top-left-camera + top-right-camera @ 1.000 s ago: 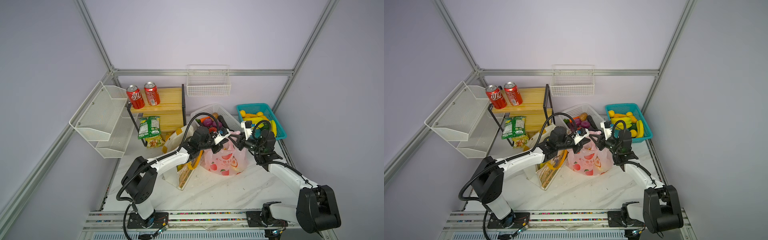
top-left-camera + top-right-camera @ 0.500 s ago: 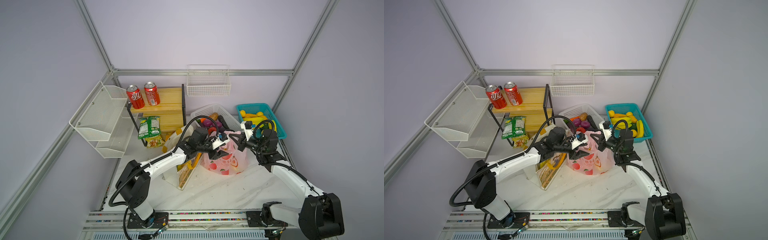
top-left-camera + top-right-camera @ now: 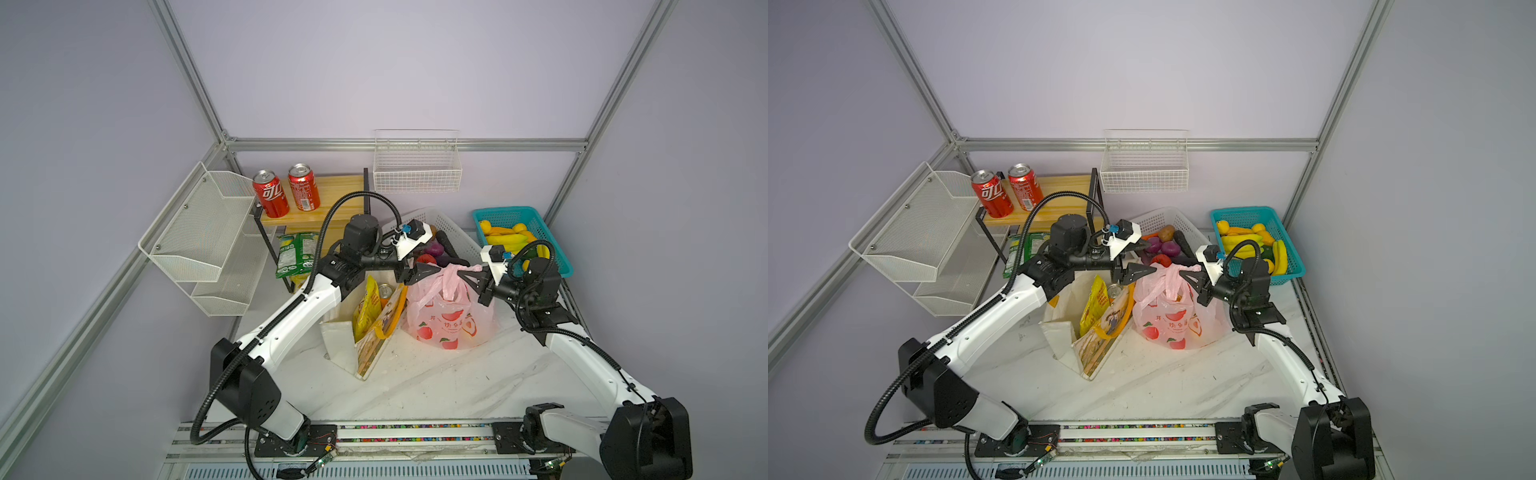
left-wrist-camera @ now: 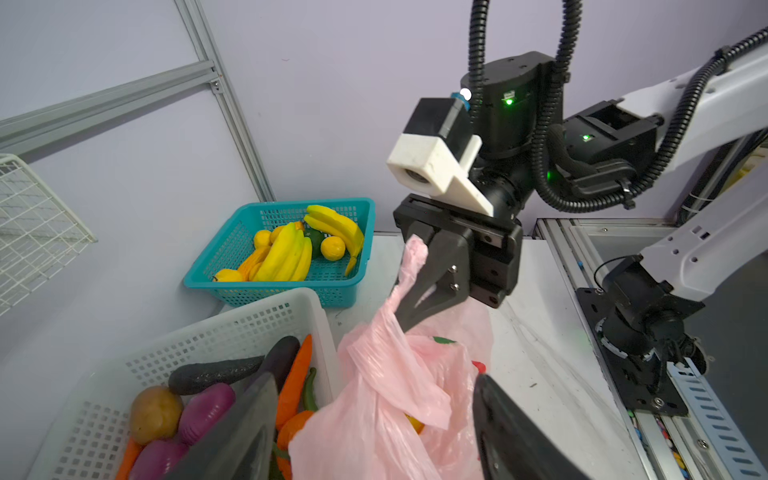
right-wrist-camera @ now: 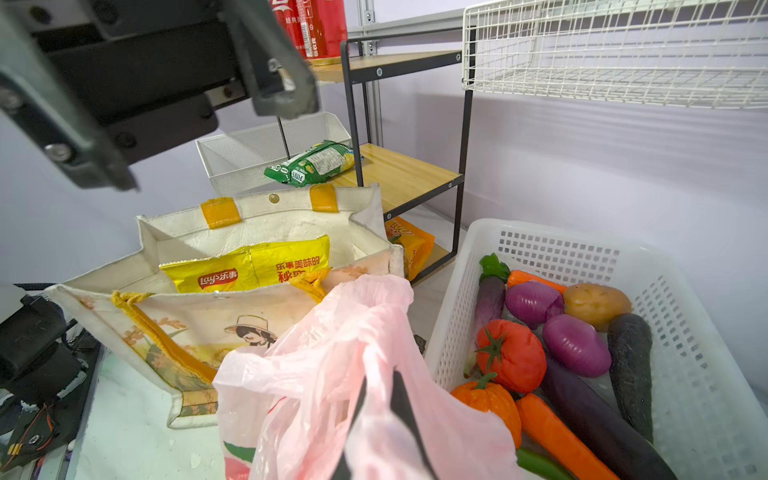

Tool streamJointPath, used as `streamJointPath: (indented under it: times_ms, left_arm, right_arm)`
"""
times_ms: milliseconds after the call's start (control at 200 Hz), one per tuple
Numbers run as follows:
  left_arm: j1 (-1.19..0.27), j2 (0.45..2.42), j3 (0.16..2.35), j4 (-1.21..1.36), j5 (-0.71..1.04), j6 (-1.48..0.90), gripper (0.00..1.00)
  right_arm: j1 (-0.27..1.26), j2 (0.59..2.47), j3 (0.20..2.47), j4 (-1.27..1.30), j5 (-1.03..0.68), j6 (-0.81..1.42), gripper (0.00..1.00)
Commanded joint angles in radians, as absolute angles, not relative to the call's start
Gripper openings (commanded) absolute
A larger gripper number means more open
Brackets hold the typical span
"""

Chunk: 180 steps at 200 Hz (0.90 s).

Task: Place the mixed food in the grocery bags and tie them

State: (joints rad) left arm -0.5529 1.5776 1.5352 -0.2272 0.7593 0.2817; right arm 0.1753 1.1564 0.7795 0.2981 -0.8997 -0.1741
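The pink plastic bag (image 3: pixel 449 316) (image 3: pixel 1169 320) stands on the table beside the cream tote (image 3: pixel 376 336) (image 5: pixel 199 324). Its twisted handles rise between both grippers. My right gripper (image 3: pixel 467 273) (image 4: pixel 409 318) (image 5: pixel 380 384) is shut on one pink handle. My left gripper (image 3: pixel 426 268) (image 4: pixel 374 380) is open, its fingers either side of the bag's top without gripping it. A yellow-orange fruit (image 4: pixel 415 424) shows inside the bag. The yellow crisp packet (image 3: pixel 365 307) (image 5: pixel 249 270) and the orange soda can (image 3: pixel 385 289) stand in the tote.
A white basket (image 3: pixel 455 235) of vegetables sits right behind the bag, with a teal basket (image 3: pixel 544 232) of bananas to its right. The wooden shelf (image 3: pixel 332 195) holds red cola cans (image 3: pixel 270 199) and a green crisp packet (image 3: pixel 297 253). Wire racks (image 3: pixel 199 232) stand at left.
My left gripper has opened and let go of the pink bag's handle, drawing back a little to the left. The right gripper has closed fully on the other handle.
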Motion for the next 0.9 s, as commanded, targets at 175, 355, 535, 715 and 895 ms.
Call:
streamJointPath:
  times_ms: [175, 355, 535, 715, 895]
  left_arm:
    - [-0.564, 1.759, 1.81, -0.471, 0.846, 0.43, 0.82]
    - [-0.589, 1.847, 1.895, -0.577, 0.834, 0.493, 0.8]
    - [-0.605, 1.883, 1.909, -0.588, 0.861, 0.5, 0.65]
    - [-0.607, 1.913, 1.937, -0.601, 0.855, 0.497, 0.45]
    - [-0.607, 1.926, 1.94, -0.606, 0.85, 0.503, 0.3]
  right_arm:
    - [0.177, 1.12, 0.821, 0.274, -0.936, -0.209, 0.0]
    - [0.177, 1.117, 0.831, 0.275, -0.942, -0.199, 0.0]
    - [0.176, 1.119, 0.835, 0.27, -0.942, -0.198, 0.0]
    - [0.176, 1.124, 0.839, 0.268, -0.946, -0.201, 0.0]
    - [0.176, 1.127, 0.838, 0.273, -0.945, -0.197, 0.0]
